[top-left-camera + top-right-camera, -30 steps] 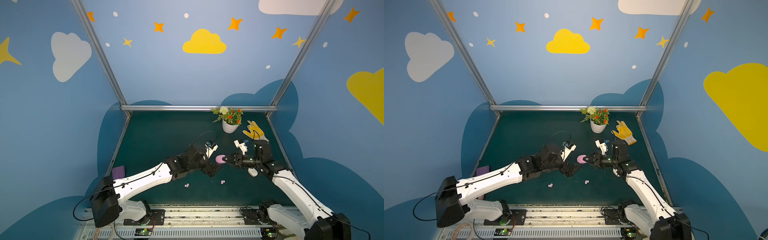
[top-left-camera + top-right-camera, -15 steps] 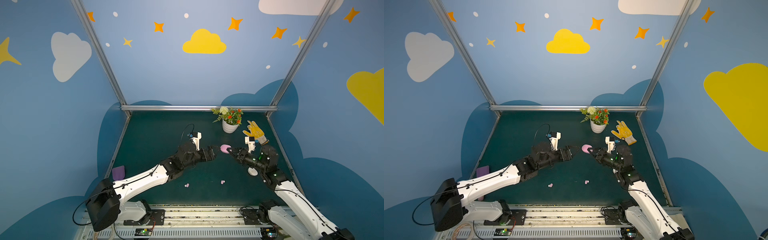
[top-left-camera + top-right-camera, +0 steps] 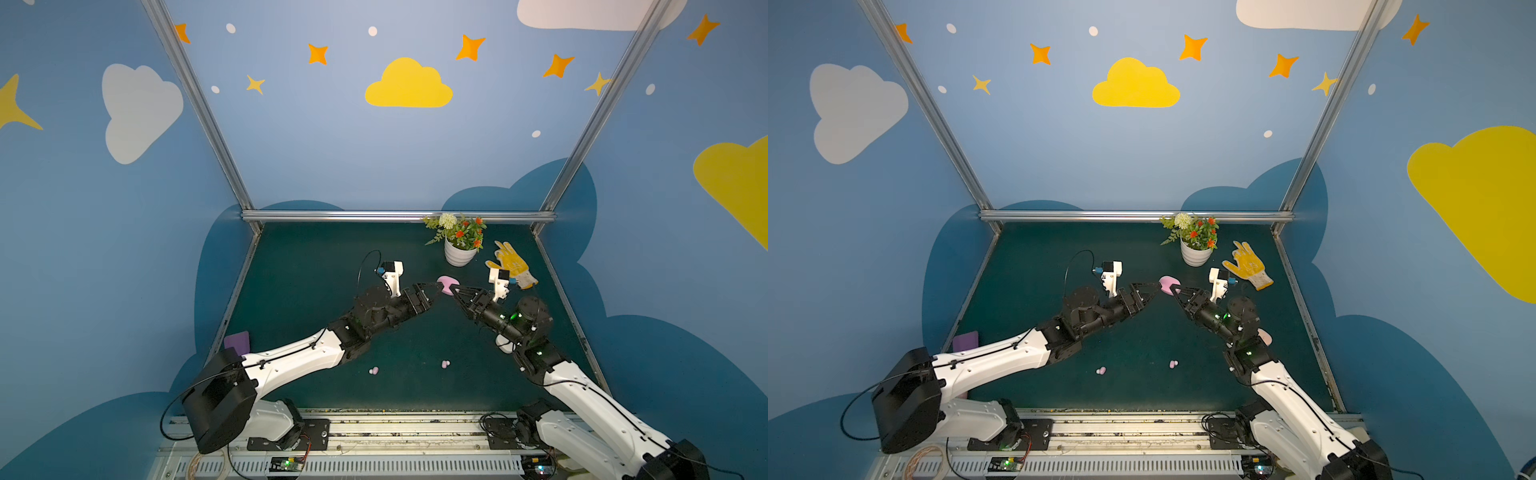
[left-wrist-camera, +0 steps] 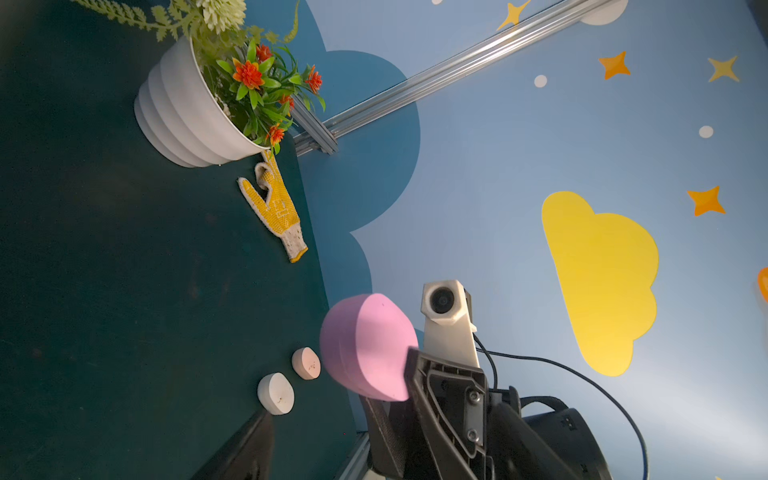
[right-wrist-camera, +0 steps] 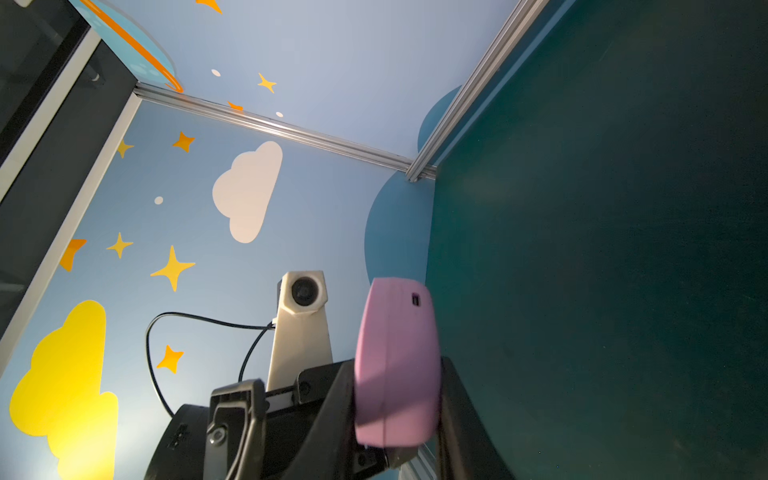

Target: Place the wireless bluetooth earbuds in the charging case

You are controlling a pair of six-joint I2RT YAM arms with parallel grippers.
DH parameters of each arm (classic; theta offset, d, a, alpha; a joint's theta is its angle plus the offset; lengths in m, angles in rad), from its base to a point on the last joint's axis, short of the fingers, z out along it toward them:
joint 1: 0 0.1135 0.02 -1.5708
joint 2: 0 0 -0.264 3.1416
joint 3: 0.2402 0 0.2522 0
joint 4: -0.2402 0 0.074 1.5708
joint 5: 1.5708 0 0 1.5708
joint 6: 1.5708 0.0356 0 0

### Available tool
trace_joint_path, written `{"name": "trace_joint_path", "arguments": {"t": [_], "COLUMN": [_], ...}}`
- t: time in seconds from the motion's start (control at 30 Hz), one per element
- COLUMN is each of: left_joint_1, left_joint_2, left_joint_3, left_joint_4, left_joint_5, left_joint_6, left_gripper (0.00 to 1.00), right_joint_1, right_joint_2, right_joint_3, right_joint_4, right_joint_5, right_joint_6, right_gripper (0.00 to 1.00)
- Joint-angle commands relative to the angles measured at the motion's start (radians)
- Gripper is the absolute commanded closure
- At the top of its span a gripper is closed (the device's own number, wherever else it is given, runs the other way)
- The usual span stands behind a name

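A lilac-pink pebble-shaped charging case hangs closed above the middle of the green table. My right gripper is shut on its flat sides. My left gripper faces it from the left, jaws apart, the upper fingertip at the case's edge. The left wrist view has the case pinched by the right gripper's fingers. Tiny earbuds lie in two small clusters near the front of the table.
A white case and a peach case lie on the table under the right arm. A potted plant and a yellow glove sit at the back right. A purple pad lies at the left edge.
Both arms rose and moved toward the back, the right one carrying the case. The left gripper swung up level with the case and its jaws narrowed somewhat.
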Motion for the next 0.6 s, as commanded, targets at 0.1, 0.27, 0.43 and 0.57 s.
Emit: {"name": "trace_joint_path", "arguments": {"t": [0.1,0.27,0.43,0.57], "left_joint_1": [0.004,0.004,0.005,0.005], "left_joint_2": [0.034,0.066,0.059,0.039], "left_joint_3": [-0.007,-0.029,-0.058,-0.066], "left_joint_4": [0.13,0.211,0.259,0.272], "left_joint_5": [-0.017,-0.032,-0.081,-0.112], "left_joint_6": [-0.06,-0.108,-0.135,-0.133], "left_gripper": [0.29,0.37,0.48,0.51], "right_joint_1": [0.071,0.114,0.141,0.154], "right_joint_2": [0.025,0.048,0.046,0.052], "right_joint_3": [-0.003,0.002,-0.014,-0.021], "right_joint_4": [0.115,0.153,0.157,0.171], "right_joint_5": [0.111,0.158,0.211,0.237], "right_joint_6": [0.02,0.029,0.04,0.051], "right_gripper": [0.82,0.83,0.83,0.83]}}
